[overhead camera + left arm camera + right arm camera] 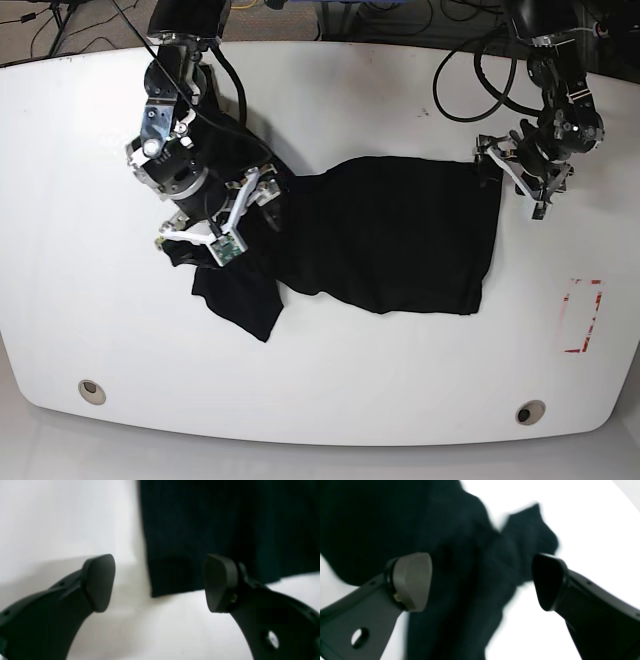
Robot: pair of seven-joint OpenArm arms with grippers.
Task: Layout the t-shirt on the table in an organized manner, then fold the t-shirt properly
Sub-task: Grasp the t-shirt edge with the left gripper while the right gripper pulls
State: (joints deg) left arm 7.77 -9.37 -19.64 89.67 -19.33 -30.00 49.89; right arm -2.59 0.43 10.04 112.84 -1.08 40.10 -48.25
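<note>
The black t-shirt (400, 230) lies plain side up across the middle of the white table (350, 90). Its right part is flat, its left end bunched and folded over. My left gripper (510, 172) hangs at the shirt's far right corner. In the left wrist view it is open (160, 583), with the straight-edged corner of the t-shirt (225, 517) just beyond its fingers. My right gripper (215, 215) stands over the crumpled left end. In the right wrist view it is open (480, 581) above rumpled t-shirt (395, 517) cloth, gripping nothing.
A red-and-white tape rectangle (582, 317) marks the table at the right. Two round grommet holes (91, 391) (530, 412) sit near the front edge. Black cables (470, 80) trail over the table's far side by the left arm.
</note>
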